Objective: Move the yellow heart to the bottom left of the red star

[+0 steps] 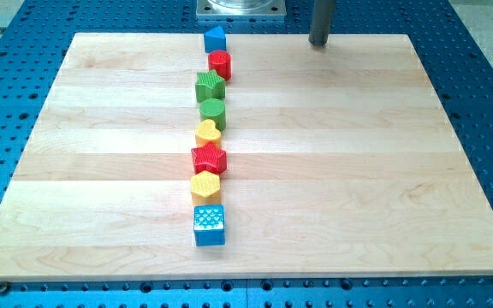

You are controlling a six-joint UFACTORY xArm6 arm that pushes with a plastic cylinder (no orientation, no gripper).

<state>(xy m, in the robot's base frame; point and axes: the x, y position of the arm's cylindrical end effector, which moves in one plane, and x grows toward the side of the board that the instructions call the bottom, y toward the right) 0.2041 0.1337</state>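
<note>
The yellow heart [208, 132] lies in a column of blocks near the board's middle. The red star [209, 158] touches it just below. My tip [318, 43] is at the view's top, right of centre, near the board's top edge. It is far up and to the right of both blocks and touches none.
The column runs from top to bottom: a blue triangle block [215, 38], a red cylinder [220, 64], a green star [210, 86], a green cylinder [213, 111], then the heart and star, a yellow hexagon [205, 186], a blue cube [210, 224]. The wooden board [358, 171] lies on a blue perforated table.
</note>
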